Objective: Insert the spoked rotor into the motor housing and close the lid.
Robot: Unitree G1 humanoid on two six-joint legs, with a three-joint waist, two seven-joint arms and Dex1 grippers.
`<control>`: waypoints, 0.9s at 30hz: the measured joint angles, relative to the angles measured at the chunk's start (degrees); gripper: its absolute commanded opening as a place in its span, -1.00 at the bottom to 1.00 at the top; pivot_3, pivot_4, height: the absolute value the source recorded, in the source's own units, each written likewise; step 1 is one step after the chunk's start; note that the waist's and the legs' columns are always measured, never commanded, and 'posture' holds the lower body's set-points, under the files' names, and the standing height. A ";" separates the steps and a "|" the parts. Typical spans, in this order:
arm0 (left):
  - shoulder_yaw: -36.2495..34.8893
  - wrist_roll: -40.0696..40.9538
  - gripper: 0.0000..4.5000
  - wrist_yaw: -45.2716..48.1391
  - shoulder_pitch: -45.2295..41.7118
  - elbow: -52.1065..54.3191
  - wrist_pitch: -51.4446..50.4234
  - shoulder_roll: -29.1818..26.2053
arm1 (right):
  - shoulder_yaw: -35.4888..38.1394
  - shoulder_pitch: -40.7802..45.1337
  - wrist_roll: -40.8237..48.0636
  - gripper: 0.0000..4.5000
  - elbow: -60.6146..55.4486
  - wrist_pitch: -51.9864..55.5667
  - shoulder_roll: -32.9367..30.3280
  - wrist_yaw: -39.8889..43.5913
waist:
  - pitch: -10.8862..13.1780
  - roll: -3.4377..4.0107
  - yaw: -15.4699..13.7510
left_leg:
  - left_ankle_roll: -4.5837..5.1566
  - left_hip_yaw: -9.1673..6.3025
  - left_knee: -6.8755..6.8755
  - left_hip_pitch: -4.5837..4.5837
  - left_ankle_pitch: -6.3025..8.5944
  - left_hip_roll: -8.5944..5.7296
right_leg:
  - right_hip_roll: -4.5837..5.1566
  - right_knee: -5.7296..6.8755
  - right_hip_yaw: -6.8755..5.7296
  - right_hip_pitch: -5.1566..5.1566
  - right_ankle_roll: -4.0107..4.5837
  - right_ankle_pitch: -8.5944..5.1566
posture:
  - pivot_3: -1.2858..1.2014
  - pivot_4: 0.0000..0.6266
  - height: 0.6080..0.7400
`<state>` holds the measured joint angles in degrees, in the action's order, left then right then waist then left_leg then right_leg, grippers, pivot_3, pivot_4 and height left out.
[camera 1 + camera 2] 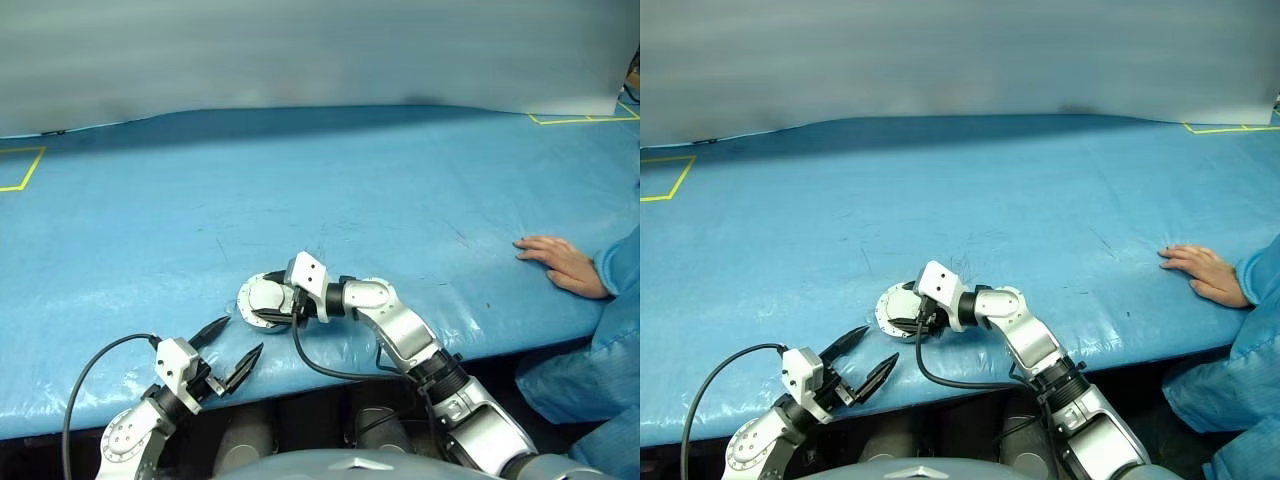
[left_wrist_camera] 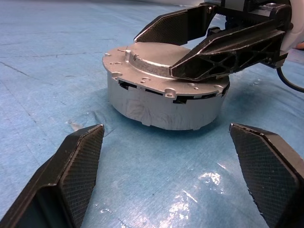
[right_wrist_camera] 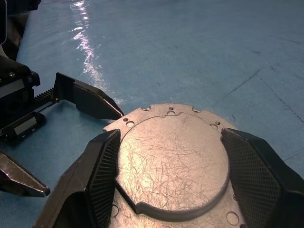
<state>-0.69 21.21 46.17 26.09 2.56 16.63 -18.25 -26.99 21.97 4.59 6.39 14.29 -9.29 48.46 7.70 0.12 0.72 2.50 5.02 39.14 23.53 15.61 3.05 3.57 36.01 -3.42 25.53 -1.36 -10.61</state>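
Right gripper (image 3: 166, 175) fingers spread across lid (image 3: 173, 159), lid down on housing (image 2: 164, 102) near table's (image 1: 400, 180) near edge | left gripper (image 2: 166, 185) wide apart, empty, just nearer | rotor unseen, likely inside | lid seemingly closed; release remains

- Setting: a robotics test bench or lab.
- Evidence: long table (image 1: 400, 190) covered in blue plastic sheeting; yellow tape squares (image 1: 22, 168) marked on it; plain grey backdrop (image 1: 300, 50); seated person's hand (image 1: 562, 262) in blue work sleeve (image 1: 618, 265).
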 measured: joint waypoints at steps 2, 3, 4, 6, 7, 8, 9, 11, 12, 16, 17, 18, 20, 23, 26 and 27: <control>0.07 0.06 1.00 0.00 0.05 0.23 -0.35 0.00 | -0.06 0.12 -0.01 0.45 -0.12 -0.05 -0.32 0.35 | 0.00 0.00 -0.04 | 0.00 -0.01 0.00 0.01 0.00 0.00 | 0.00 0.00 -0.01 0.00 0.00 0.00 | 0.03 -0.52 1.00; 0.07 0.18 1.00 0.00 0.06 0.25 -0.49 -0.01 | -0.07 0.12 0.00 0.45 -0.17 -0.04 -0.41 0.36 | 0.00 0.00 -0.04 | 0.00 -0.01 0.00 0.01 0.00 0.00 | 0.00 -0.01 -0.01 0.00 0.00 0.00 | 0.03 -0.52 1.00; 0.06 0.22 1.00 0.01 0.05 0.36 -0.82 -0.01 | -0.08 0.15 0.00 0.45 -0.24 -0.04 -0.53 0.37 | 0.00 0.00 -0.04 | 0.00 0.00 0.00 0.01 0.00 -0.01 | 0.00 -0.01 0.00 0.00 0.00 0.00 | 0.03 -0.52 1.00; 0.05 0.24 1.00 0.07 0.03 0.42 -0.96 -0.01 | -0.13 0.26 0.00 0.45 -0.31 -0.02 -0.70 0.39 | 0.00 0.00 -0.04 | 0.00 0.00 0.00 0.01 0.00 -0.01 | 0.01 -0.02 0.00 0.00 0.00 0.00 | 0.03 -0.52 1.00; 0.05 0.26 1.00 0.11 0.03 0.42 -0.96 -0.01 | -0.13 0.30 0.01 0.45 -0.37 -0.01 -0.86 0.41 | 0.00 0.00 -0.04 | 0.01 0.00 0.00 0.01 0.00 -0.02 | 0.01 -0.02 0.00 0.00 0.00 0.00 | 0.03 -0.52 1.00; 0.04 0.27 1.00 0.13 0.03 0.41 -0.96 -0.01 | -0.13 0.30 0.03 0.45 -0.41 0.00 -0.95 0.44 | 0.00 0.00 -0.03 | 0.01 0.00 0.00 0.01 0.01 -0.02 | 0.01 -0.02 0.00 0.00 0.00 0.00 | 0.03 -0.52 1.00; 0.04 0.29 1.00 0.16 0.03 0.41 -0.96 0.00 | -0.15 0.30 0.04 0.45 -0.41 -0.01 -0.98 0.43 | 0.00 0.00 -0.04 | 0.01 0.00 0.00 0.01 0.00 -0.01 | 0.01 -0.02 0.00 0.00 0.00 0.00 | 0.03 -0.52 1.00; 0.03 0.30 1.00 0.22 0.02 0.38 -0.94 0.02 | -0.26 0.35 0.00 0.45 -0.36 -0.09 -1.04 0.37 | 0.00 0.00 -0.04 | 0.01 -0.01 0.00 0.01 0.00 -0.01 | 0.01 -0.02 -0.01 -0.01 0.00 0.00 | 0.03 -0.52 1.00; 0.02 0.31 1.00 0.27 -0.02 0.32 -0.93 0.02 | -0.35 0.40 -0.08 0.45 -0.23 -0.18 -1.06 0.34 | 0.00 0.00 -0.04 | 0.01 -0.01 0.00 0.01 0.00 -0.01 | 0.01 -0.02 -0.01 -0.01 0.00 0.00 | 0.03 -0.52 1.00; -0.06 0.42 1.00 0.67 -0.26 0.00 -0.92 0.04 | -0.86 0.79 -0.68 0.45 0.16 -0.78 -1.31 0.32 | 0.00 0.00 -0.03 | 0.00 0.00 0.00 -0.02 0.00 -0.01 | 0.01 -0.01 0.00 -0.02 0.00 0.00 | 0.03 -0.52 1.00; -0.08 0.46 1.00 0.81 -0.34 -0.11 -0.92 0.05 | -1.04 0.92 -0.85 0.45 0.21 -1.02 -1.43 0.32 | 0.00 0.00 -0.03 | 0.00 -0.01 0.01 -0.02 0.00 -0.01 | 0.01 -0.01 -0.01 -0.02 0.00 0.00 | 0.03 -0.52 1.00; -0.12 0.50 1.00 1.04 -0.43 -0.23 -0.91 0.06 | -1.16 0.99 -0.94 0.45 0.24 -1.21 -1.55 0.33 | 0.00 0.00 -0.04 | 0.00 -0.01 0.01 -0.02 0.00 -0.01 | 0.01 -0.01 -0.01 -0.03 0.00 0.00 | 0.03 -0.52 1.00; -0.23 0.71 1.00 1.44 -0.51 -0.39 -0.92 0.07 | -1.24 1.08 -0.98 0.45 0.24 -1.23 -1.61 0.36 | 0.00 0.00 -0.03 | 0.00 -0.01 0.01 -0.02 0.00 -0.01 | 0.01 0.00 0.00 -0.03 0.00 0.00 | 0.03 -0.52 1.00; -0.24 1.29 1.00 1.68 -0.59 -0.61 -0.92 0.12 | -1.27 1.15 -0.97 0.45 0.24 -1.25 -1.72 0.41 | 0.00 0.00 -0.05 | 0.00 -0.01 0.01 -0.02 0.00 -0.01 | 0.01 0.00 0.00 -0.03 0.00 0.00 | 0.03 -0.52 1.00; -0.24 1.43 1.00 1.77 -0.64 -0.68 -0.92 0.12 | -1.30 1.34 -0.97 0.45 0.24 -1.25 -1.92 0.61 | 0.00 0.00 -0.06 | 0.01 -0.01 0.01 -0.02 0.00 -0.01 | 0.01 0.00 0.00 -0.04 0.00 0.00 | 0.03 -0.52 1.00; -0.23 1.44 1.00 1.78 -0.64 -0.68 -0.92 0.12 | -1.29 1.44 -0.96 0.45 0.24 -1.24 -2.03 0.84 | -0.01 0.00 -0.06 | 0.01 -0.01 0.01 -0.02 0.00 -0.01 | 0.02 0.00 0.00 -0.04 0.00 0.00 | 0.03 -0.52 1.00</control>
<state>-0.92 22.65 47.96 25.45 1.88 15.70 -18.12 -28.28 23.41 3.63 6.63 13.06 -11.31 49.30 7.70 0.12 0.66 2.51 5.01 39.16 23.51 15.61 3.03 3.58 36.00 -3.42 25.49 -1.37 -10.61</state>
